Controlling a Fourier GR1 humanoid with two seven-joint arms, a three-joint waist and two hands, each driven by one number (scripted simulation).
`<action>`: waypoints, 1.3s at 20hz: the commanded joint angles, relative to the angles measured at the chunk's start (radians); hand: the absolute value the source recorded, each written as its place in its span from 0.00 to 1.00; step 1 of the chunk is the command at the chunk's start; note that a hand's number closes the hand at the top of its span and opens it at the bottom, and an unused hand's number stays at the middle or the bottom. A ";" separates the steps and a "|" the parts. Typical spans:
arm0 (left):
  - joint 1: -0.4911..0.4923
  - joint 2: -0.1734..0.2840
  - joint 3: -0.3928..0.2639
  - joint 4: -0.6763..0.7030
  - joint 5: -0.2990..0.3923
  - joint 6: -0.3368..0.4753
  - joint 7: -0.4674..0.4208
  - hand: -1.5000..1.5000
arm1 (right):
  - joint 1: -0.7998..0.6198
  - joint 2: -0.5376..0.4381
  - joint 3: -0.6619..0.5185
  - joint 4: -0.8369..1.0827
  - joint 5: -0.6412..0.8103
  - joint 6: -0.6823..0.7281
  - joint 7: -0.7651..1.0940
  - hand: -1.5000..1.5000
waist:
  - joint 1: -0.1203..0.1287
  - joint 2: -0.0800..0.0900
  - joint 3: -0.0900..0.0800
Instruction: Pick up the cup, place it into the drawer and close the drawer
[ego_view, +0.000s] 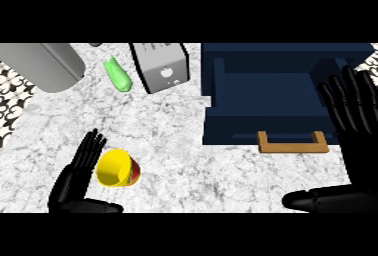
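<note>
A yellow cup (117, 168) with a red band stands upright on the marble counter (184, 150) at lower left, its mouth facing up. My left hand (77, 177) stands open just left of it, straight fingers close beside the rim, thumb along the bottom edge. The dark blue drawer (277, 107) is pulled open at the upper right, and its wooden handle (292, 142) faces me. My right hand (353, 120) is open at the right edge, fingers straight and overlapping the drawer's right side, thumb low at the bottom.
A silver toaster (161, 66) stands at the top centre, with a green bottle-like object (117, 74) lying to its left. A large grey metal container (40, 65) fills the top left corner. Patterned tiles show at the far left.
</note>
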 joint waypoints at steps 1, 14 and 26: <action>-0.033 0.008 0.011 0.175 -0.047 -0.014 -0.154 0.00 | -0.066 -0.001 0.002 -0.006 0.001 -0.031 0.069 0.00 | 0.000 0.001 0.000; -0.158 0.054 0.054 0.422 -0.063 -0.006 -0.255 0.00 | -0.038 0.013 0.016 0.011 0.023 -0.015 0.036 0.00 | 0.000 0.000 0.000; -0.269 0.027 0.051 0.649 -0.063 -0.049 -0.389 0.00 | 0.046 0.017 0.027 -0.093 -0.011 0.020 0.035 0.00 | -0.006 0.000 0.000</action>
